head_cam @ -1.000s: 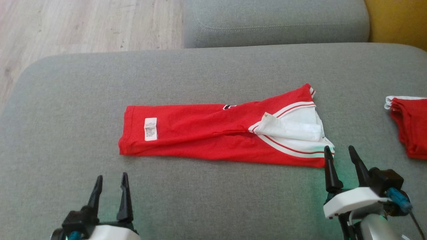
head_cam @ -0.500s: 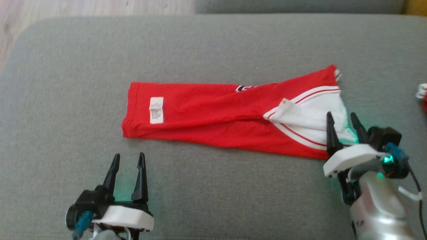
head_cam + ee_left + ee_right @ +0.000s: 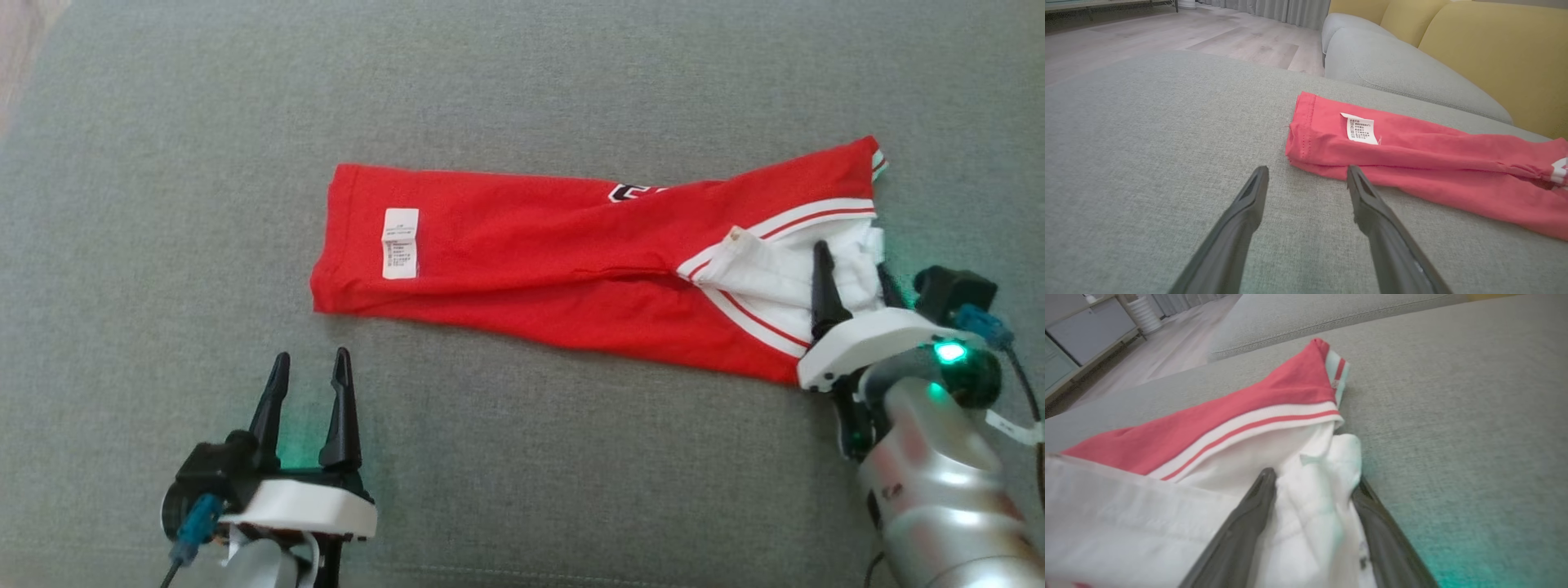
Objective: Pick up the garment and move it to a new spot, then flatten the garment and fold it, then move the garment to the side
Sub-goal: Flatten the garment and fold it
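Note:
The garment [image 3: 555, 269] is red with a white, red-striped end and lies as a long folded strip across the grey cushion [image 3: 522, 490]. My right gripper [image 3: 851, 260] is at its white right end, open, with its fingers straddling a bunch of white fabric [image 3: 1314, 506]. The red band and stripes [image 3: 1249, 416] rise just beyond the fingertips. My left gripper [image 3: 312, 355] is open and holds nothing. It hovers over the cushion just short of the garment's front left corner [image 3: 1306, 147], near the white care label [image 3: 1360, 128].
A strip of wood floor [image 3: 20, 49] shows past the cushion's far left edge. The left wrist view shows another grey cushion [image 3: 1392, 69] and a yellow sofa back [image 3: 1494, 49] behind the garment. A low cabinet [image 3: 1090, 326] stands far off.
The head camera has tilted down, shifting the whole picture. My right gripper has gone forward from the garment's front edge onto its white end, fabric now between its fingers. The left gripper stays near the corner.

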Robot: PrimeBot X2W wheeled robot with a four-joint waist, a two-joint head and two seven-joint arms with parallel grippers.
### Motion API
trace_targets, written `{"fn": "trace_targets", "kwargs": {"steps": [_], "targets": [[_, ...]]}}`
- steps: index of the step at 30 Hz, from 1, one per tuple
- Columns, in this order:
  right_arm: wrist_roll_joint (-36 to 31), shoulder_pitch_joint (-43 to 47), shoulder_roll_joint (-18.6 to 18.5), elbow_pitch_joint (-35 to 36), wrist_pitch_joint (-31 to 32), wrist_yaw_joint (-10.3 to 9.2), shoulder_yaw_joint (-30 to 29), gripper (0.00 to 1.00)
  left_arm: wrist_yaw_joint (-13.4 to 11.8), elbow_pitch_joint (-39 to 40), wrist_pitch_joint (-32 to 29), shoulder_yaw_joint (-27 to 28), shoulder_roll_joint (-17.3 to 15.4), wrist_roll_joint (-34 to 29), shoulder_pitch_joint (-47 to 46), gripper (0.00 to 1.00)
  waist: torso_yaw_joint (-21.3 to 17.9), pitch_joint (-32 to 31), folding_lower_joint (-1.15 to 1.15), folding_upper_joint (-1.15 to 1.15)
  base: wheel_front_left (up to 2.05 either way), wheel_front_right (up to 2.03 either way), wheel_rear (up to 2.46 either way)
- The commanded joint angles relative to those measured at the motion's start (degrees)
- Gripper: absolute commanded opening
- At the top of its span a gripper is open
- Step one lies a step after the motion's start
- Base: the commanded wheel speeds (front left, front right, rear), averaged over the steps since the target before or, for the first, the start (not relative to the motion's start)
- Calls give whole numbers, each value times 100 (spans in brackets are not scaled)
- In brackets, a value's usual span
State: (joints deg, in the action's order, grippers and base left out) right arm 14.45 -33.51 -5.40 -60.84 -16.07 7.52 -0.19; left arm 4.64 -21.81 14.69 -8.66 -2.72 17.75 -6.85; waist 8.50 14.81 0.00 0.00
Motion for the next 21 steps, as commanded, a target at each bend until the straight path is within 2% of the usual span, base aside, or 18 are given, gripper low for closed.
{"fn": "trace_targets", "kwargs": {"steps": [1,3,6,10,15,18,21], "targets": [[225,274,249,-196,134,-3,502,0,3,155,30,205,-16,25,-126,100,-37,-23,0,0,0,0,0],[540,352,250,-140,133,-3,937,0,8,152,30,210,-16,29,-119,100,-102,-58,0,0,0,0,0],[769,379,209,-25,116,-3,1148,0,10,170,30,219,-16,5,-107,100,-222,-123,0,0,0,0,0],[859,466,-140,513,110,-3,797,0,27,183,30,206,-16,-19,-97,100,-341,-247,0,0,0,0,0],[574,674,-472,1261,108,-3,185,0,34,175,30,161,-16,-8,-38,100,-406,-414,0,0,0,0,0],[421,690,-453,1722,108,-3,81,0,41,154,30,128,-16,30,11,100,-381,-478,0,0,0,0,0],[456,709,-240,2199,108,-3,312,0,54,122,30,41,-16,71,51,100,-258,-521,0,0,0,0,0]]}}
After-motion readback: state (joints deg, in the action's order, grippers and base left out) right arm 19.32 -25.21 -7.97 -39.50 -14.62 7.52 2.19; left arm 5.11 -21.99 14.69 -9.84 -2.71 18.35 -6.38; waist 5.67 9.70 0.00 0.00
